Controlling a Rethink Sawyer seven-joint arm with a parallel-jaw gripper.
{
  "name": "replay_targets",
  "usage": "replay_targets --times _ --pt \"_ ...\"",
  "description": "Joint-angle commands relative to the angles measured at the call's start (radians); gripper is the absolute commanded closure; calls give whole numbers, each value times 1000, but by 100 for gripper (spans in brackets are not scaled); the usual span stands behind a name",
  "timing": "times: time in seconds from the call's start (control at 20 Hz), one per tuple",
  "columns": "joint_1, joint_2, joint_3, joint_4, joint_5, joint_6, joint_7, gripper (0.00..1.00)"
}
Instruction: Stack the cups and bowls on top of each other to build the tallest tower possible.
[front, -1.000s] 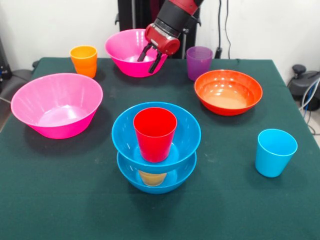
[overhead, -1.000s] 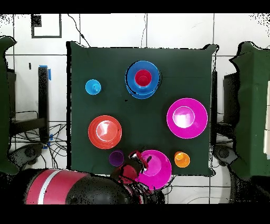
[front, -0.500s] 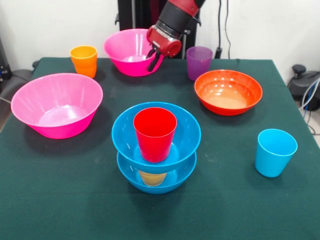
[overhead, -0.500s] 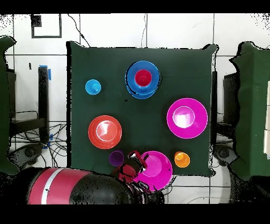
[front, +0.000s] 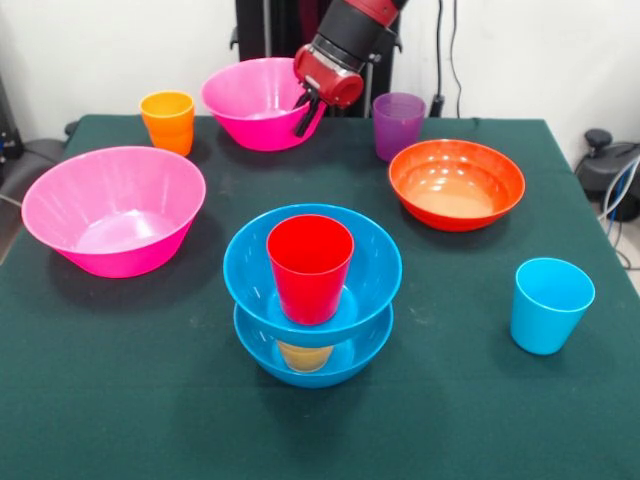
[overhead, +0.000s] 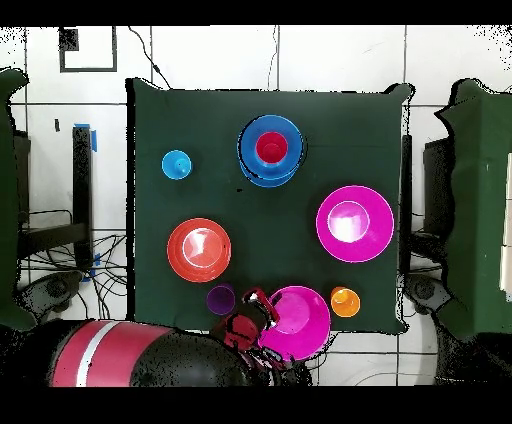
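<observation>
Here, going left to right in the front view, we see a large pink bowl (front: 113, 208), an orange cup (front: 168, 120), then the far pink bowl (front: 255, 103), its rim pinched by our closed tool (front: 305, 112). The tower (front: 312, 295) stands mid-worktop (front: 120, 400), a red cup (front: 309, 267) uppermost. Then come the purple cup (front: 398, 125), orange-red bowl (front: 456, 183) and light blue cup (front: 550, 304).

In the front view, the tower (front: 312, 300) stands at the middle of the tabletop (front: 120, 400): two stacked bowls with one cup between them and another in the upper bowl. A lone cup (front: 550, 305) sits right of it. A bowl (front: 112, 210) lies left, another (front: 456, 183) right behind. Along the far edge stand a cup (front: 168, 121), a bowl (front: 255, 103) and a cup (front: 398, 125)
</observation>
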Motion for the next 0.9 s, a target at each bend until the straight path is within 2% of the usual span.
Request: replay_targets --times 0.05,0.2,0.3,0.4,0.55,0.8,0.9 --pt "16 -169 75 -20 2 233 64 100" --pt "92 -278 7 -12 54 389 -43 100" --pt "160 -307 -43 -29 96 469 -74 100" --pt "218 -327 -98 -58 107 550 -84 100" --pt "272 -360 -164 -104 65 667 -94 100" --pt "379 -426 -307 -229 -36 946 -122 100" --pt "382 -465 -319 -278 -95 1060 -135 100"
